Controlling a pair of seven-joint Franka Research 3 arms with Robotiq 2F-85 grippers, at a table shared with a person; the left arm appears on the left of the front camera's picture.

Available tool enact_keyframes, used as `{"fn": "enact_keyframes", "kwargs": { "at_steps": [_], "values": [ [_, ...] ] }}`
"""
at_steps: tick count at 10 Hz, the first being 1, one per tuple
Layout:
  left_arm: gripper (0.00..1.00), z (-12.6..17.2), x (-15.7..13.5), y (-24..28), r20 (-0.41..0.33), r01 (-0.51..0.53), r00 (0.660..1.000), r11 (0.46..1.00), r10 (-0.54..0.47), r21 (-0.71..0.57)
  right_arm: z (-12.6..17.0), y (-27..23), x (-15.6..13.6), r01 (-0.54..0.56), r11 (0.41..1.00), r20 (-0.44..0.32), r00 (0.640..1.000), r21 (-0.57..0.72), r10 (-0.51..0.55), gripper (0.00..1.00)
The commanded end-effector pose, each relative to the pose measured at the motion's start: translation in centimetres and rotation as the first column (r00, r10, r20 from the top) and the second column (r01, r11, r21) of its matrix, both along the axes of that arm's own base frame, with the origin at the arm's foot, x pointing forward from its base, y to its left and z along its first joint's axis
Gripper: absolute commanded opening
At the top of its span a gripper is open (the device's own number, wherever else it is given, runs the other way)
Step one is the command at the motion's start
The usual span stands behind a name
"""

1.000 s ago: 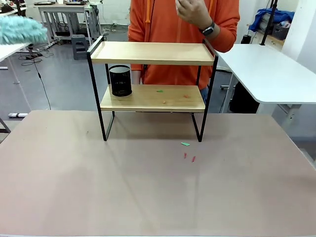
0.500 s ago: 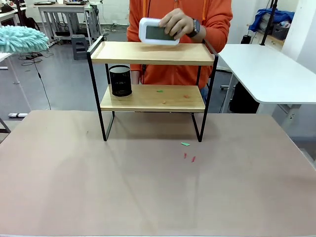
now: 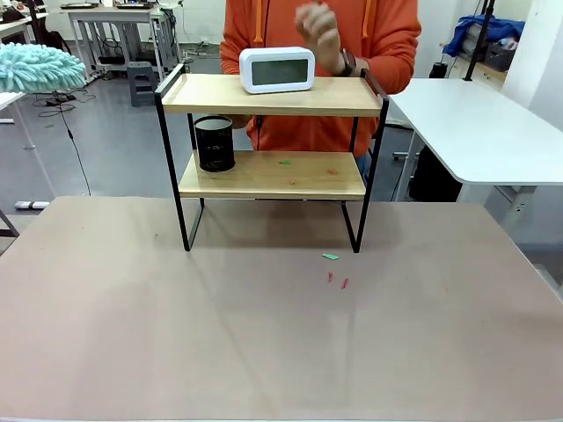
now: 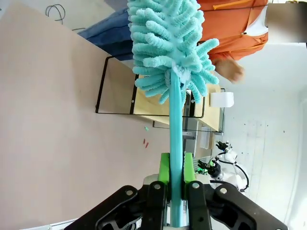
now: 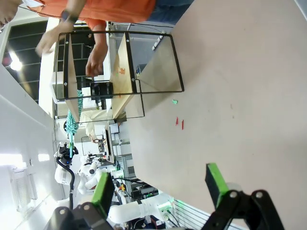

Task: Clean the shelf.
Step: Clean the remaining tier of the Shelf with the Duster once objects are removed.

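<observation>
At the far left, the left tool is clenched on the thin handle of a turquoise chenille duster. The fluffy head is held in the air, well apart from the shelf and about level with its upper board.

The shelf stands on four thin legs at the far middle of the surface. It is judged to be light and stiff. The boards are rigid and smooth, but the narrow frame may slide or rock if pushed hard from the side, so wiping strokes are to be kept light. If steadying is needed, hold is best taken on a black corner post or the top rail, not on a board edge.

At the left end of the lower board, a black mesh cup stands upright; its contents cannot be seen. A green scrap lies loose on the same board, to the right of the cup. Near the middle of the upper board, a white digital clock stands upright. The person's hand is raised just above it and to its right, apart from it. Coloured scraps lie on the surface near the right front leg.

The right tool is released, with the jaws wide and nothing between them, well apart from the shelf.
</observation>
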State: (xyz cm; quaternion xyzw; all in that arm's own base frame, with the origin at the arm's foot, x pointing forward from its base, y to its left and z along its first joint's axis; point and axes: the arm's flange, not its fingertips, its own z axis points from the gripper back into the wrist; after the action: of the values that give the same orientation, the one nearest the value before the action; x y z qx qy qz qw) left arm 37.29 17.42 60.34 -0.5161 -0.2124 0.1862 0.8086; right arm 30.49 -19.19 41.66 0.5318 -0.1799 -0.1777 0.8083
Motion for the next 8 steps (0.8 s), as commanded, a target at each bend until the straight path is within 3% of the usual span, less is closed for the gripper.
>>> {"fn": "enact_keyframes", "kwargs": {
  "at_steps": [1,7,8],
  "values": [
    [0.12,0.28,-0.01,-0.04,0.012,0.005,1.0,1.0,-0.005,-0.002,0.14,0.1,0.15,0.002,1.0,0.03,1.0,0.011,-0.002,1.0],
    [0.12,0.0,0.0,0.0,0.0,0.0,1.0,1.0,0.0,0.0,0.14,0.1,0.15,0.002,1.0,0.03,1.0,0.011,-0.002,1.0],
    [0.12,0.46,-0.57,-0.74,0.026,0.031,0.999,0.999,-0.032,0.038,0.14,0.1,0.15,0.002,1.0,0.03,1.0,0.011,-0.002,1.0]
  ]
}}
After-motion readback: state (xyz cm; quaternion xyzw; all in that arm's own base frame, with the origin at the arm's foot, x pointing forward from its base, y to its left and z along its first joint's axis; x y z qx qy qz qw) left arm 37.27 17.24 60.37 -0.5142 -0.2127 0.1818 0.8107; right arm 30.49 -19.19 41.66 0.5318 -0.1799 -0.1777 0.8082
